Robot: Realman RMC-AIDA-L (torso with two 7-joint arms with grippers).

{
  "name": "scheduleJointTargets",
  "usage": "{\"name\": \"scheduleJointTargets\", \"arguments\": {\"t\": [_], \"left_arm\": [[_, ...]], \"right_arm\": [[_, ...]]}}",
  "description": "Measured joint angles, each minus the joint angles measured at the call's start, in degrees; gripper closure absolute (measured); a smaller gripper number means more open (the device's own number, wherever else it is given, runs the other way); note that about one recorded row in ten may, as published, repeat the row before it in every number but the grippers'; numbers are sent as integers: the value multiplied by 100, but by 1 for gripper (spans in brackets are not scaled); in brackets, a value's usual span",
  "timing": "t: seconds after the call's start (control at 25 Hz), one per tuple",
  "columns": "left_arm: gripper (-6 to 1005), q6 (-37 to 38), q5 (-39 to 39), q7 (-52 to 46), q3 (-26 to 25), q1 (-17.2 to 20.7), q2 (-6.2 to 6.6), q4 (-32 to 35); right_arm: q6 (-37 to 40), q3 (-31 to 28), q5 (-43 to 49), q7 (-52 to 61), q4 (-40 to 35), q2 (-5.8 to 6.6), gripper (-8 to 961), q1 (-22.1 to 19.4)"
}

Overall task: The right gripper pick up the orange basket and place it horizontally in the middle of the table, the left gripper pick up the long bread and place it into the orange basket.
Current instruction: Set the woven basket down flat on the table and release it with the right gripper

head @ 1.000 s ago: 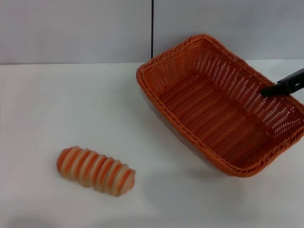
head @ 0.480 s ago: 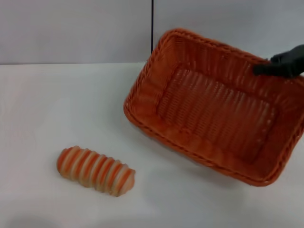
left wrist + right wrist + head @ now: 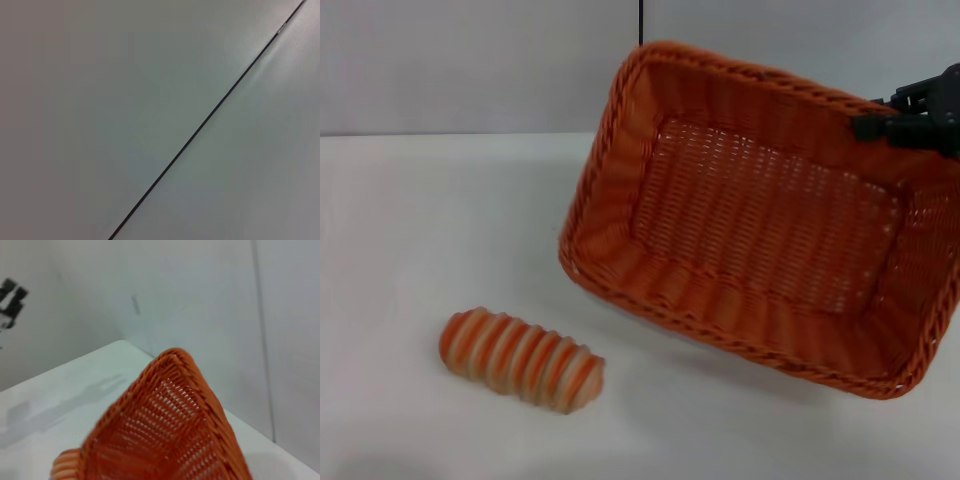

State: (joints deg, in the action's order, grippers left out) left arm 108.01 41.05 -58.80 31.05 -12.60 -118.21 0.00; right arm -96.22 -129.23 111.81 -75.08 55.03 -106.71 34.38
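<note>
Swinging leftward, orange basket [image 3: 760, 215] tilts up more.

The large rectangular orange woven wicker basket [image 3: 760, 215] is made of openwork strands under a braided rim, with a slight sheen. The small oblong orange-and-cream striped toy loaf [image 3: 522, 359] is ridged and matt. The plain white tabletop [image 3: 440, 230] is smooth and matt.

Setting: robot test lab or staged work cell, indicated by plain white counter [image 3: 440, 220], bare pale grey wall panels [image 3: 470, 60] joined by a thin dark vertical seam [image 3: 641, 22], and props limited to a toy loaf [image 3: 522, 360] and wicker basket [image 3: 760, 215].
</note>
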Motion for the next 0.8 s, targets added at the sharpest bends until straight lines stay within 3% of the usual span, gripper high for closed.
{"name": "scheduleJointTargets", "arguments": {"t": [0.32, 0.8], "left_arm": [[535, -87, 10, 0, -2, -88, -4, 7], [535, -93, 17, 0, 0, -238, -27, -76]], "right_arm": [[-691, 61, 109, -322, 85, 234, 787, 292], [-565, 563, 741, -929, -998, 188, 788, 914]]}}
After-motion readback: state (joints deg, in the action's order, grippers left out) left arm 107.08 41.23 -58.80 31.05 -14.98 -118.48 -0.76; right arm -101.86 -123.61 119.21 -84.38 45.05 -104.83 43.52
